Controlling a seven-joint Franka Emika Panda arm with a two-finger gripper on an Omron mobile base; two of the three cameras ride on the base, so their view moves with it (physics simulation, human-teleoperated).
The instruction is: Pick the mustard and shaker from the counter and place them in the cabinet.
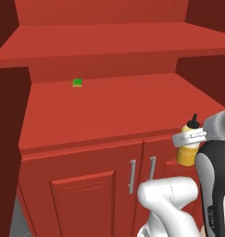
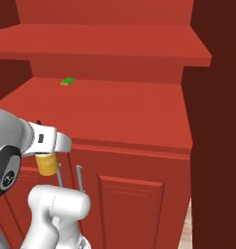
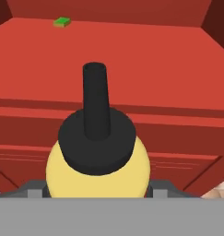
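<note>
My gripper (image 1: 190, 138) is shut on the mustard (image 1: 188, 155), a yellow bottle with a dark pointed cap, held upright by its shoulder. It hangs in the air in front of the cabinet (image 1: 100, 111), just off the front edge of the lower red shelf and to its right side. In the right base view the mustard (image 2: 46, 164) pokes out under the gripper (image 2: 47, 142), left of the shelf (image 2: 105, 107). The hand view looks over the mustard (image 3: 97, 170) onto the shelf (image 3: 132, 50); the gripper (image 3: 97, 190) clasps its sides. The shaker and the counter are out of view.
A tiny green block (image 1: 77, 83) lies at the back left of the lower shelf. A second red shelf (image 1: 109, 44) hangs above it. Below are panelled doors with silver bar handles (image 1: 131, 176). Dark red side walls (image 2: 216, 121) flank the opening.
</note>
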